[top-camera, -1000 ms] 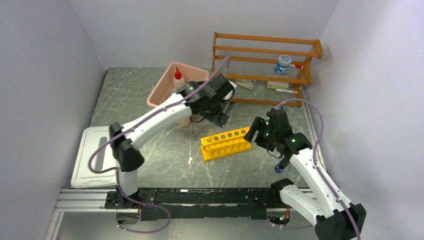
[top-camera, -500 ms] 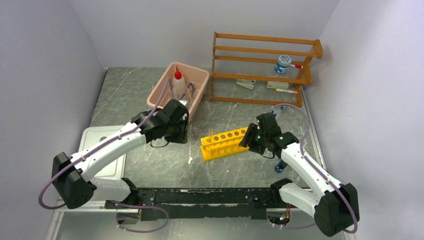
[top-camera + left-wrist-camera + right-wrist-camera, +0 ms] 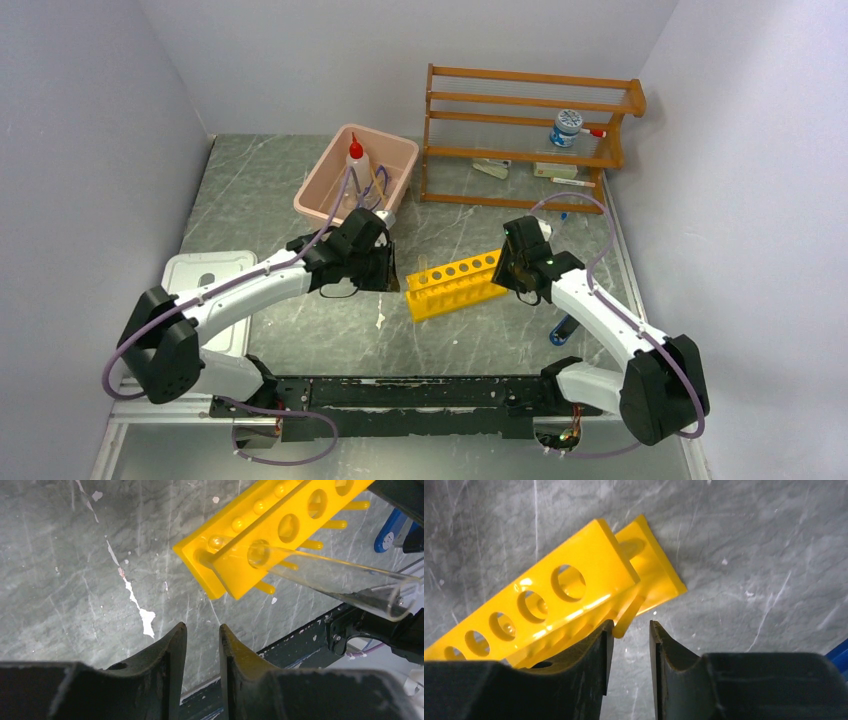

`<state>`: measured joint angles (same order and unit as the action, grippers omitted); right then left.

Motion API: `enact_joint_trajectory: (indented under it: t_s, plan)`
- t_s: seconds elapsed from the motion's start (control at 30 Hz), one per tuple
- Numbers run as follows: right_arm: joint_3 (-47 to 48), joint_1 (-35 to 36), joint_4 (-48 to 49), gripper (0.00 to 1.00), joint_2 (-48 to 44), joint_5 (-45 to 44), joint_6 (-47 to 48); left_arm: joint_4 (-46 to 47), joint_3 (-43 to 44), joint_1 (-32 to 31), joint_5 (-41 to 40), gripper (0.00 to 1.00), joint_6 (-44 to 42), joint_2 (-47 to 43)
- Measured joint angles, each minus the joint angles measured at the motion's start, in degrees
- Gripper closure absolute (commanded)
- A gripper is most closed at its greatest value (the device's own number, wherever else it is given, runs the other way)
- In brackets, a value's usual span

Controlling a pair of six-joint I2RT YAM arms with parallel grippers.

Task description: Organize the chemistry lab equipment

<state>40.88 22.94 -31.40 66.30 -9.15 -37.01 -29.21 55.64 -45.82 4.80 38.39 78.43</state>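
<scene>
Black jaws of the right gripper (image 3: 630, 625) stand a narrow slot apart and hold nothing. A corner of the yellow holed rack (image 3: 574, 595) sits right at their tips, though contact is hard to judge from this angle. The left gripper (image 3: 202, 630) is likewise slightly parted and empty, hanging over bare grey table (image 3: 75, 580) just short of the rack's other end, where a clear tube (image 3: 340, 577) leans loosely in the last hole. The rack lies mid-table between the two arms. It looks like light, stiff moulded plastic with a glossy, slick skin, so a push on one end would probably make it skid or pivot. The thin end plate or the edge of the holed deck suits this jaw gap best. The tube is likely fragile and free to slide out, so the rack should stay level. Farther back are the pink tub (image 3: 400, 158) holding the red-capped squeeze bottle (image 3: 355, 160) and the wooden shelf rack (image 3: 530, 78).
</scene>
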Motion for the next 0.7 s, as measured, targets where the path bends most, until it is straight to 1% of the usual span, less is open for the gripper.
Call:
enact_joint_trajectory:
  t_s: [0.1, 0.33, 0.53, 0.7]
  plan:
    - [0.74, 0.02, 1.27, 0.71, 1.64, -1.99, 1.16, 1.29, 0.02, 0.00, 0.00, 0.66, -0.09, 1.53]
    - [4.72, -0.57, 2.99, 0.74, 7.85, -7.17, 3.96, 1.40, 1.25, 0.00, -0.52, 0.66, -1.07, 2.25]
    - [8.72, -2.78, 5.33, 0.74, 12.85, -9.57, 6.51, -0.83, 4.72, 0.15, -4.96, 0.65, -2.80, 2.25]
    - [12.55, -5.31, 7.87, 0.71, 17.20, -9.92, 8.55, -3.80, 5.99, 2.62, -9.38, 0.66, -4.79, 1.75]
